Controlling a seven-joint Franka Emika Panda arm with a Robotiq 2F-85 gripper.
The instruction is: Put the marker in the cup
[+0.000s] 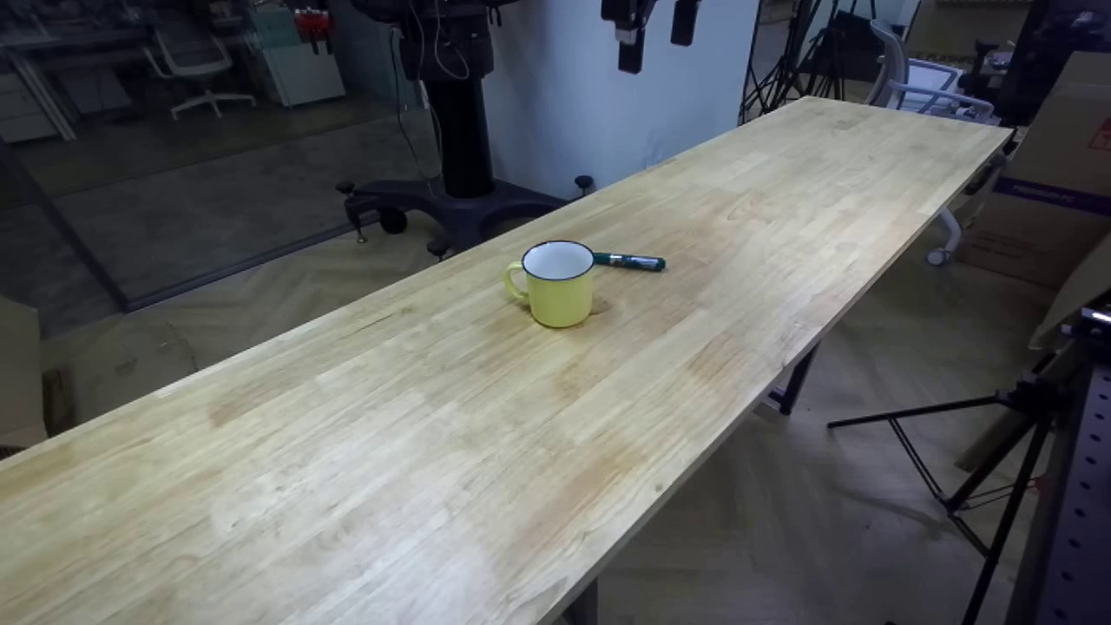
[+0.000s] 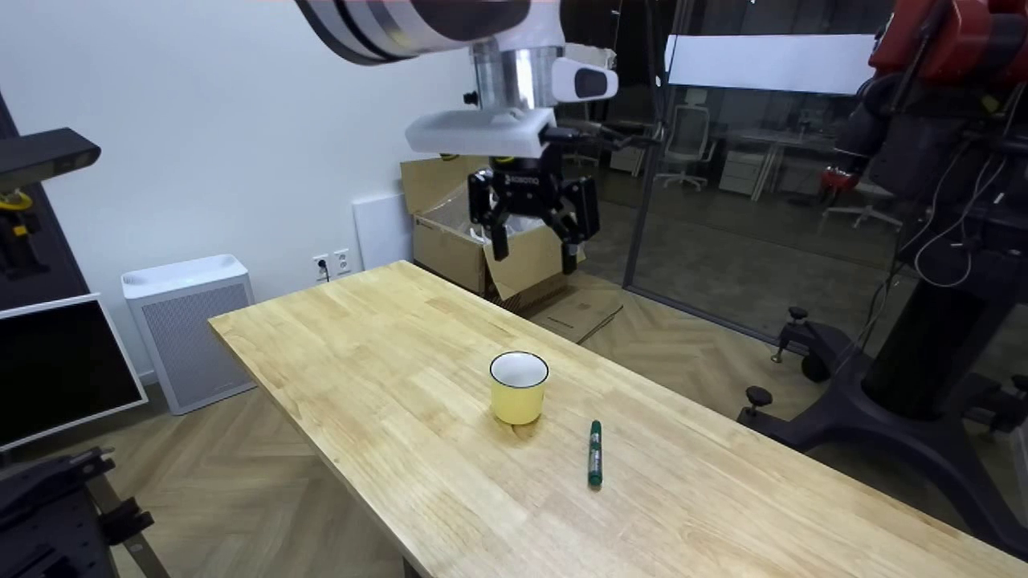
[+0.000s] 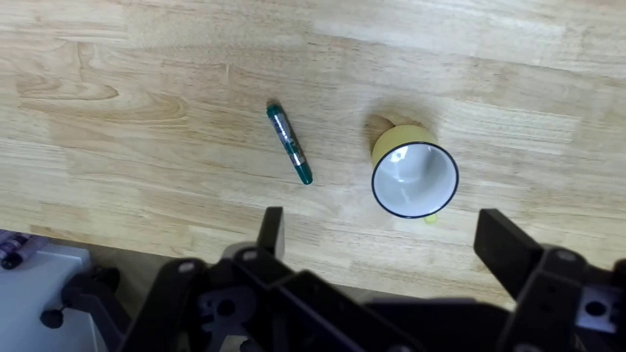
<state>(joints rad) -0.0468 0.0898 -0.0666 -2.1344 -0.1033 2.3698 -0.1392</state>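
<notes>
The marker is a slim dark green pen with a silver label, lying flat on the wooden table in an exterior view (image 1: 632, 261), in an exterior view (image 2: 595, 453) and in the wrist view (image 3: 289, 143). The cup is a yellow mug with a white inside and dark rim. It stands upright beside the marker, apart from it, in both exterior views (image 1: 560, 299) (image 2: 518, 401) and the wrist view (image 3: 414, 180). Its handle is mostly hidden in the wrist view. My gripper (image 2: 535, 250) is open and empty, high above the table; its fingers also show in the wrist view (image 3: 381, 217) and at an exterior view's top (image 1: 658, 42).
The long wooden table (image 1: 417, 434) has a drop at its edges. A dark wheeled stand (image 2: 875, 433) is on the floor beside it. An open cardboard box (image 2: 450, 253) stands beyond the table's end. A tripod (image 1: 1033, 408) stands off the table's other long side.
</notes>
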